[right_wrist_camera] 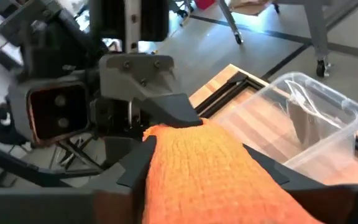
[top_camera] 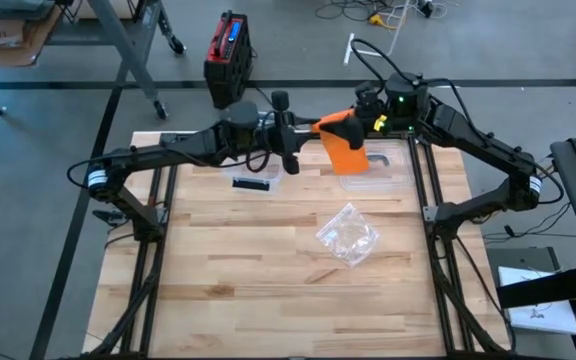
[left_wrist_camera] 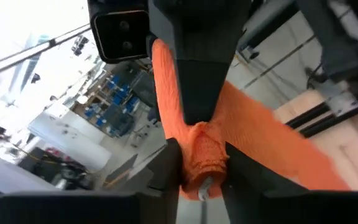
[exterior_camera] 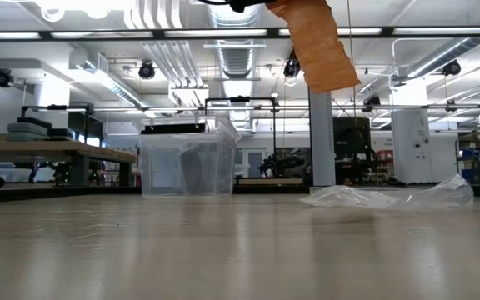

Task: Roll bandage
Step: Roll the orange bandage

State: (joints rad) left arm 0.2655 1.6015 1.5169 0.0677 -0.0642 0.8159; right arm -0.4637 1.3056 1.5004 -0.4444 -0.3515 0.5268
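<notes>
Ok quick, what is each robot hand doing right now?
Left gripper: shut on the orange bandage, held up above the table.
Right gripper: closing on the same bandage, right by the left one.

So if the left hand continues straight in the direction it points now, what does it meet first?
Probably the right hand, directly facing the left hand across the orange bandage the left grips and the right is closing on; depth is unclear.

In the low view the orange bandage runs off the top edge, hiding what perhaps grips it.
</notes>
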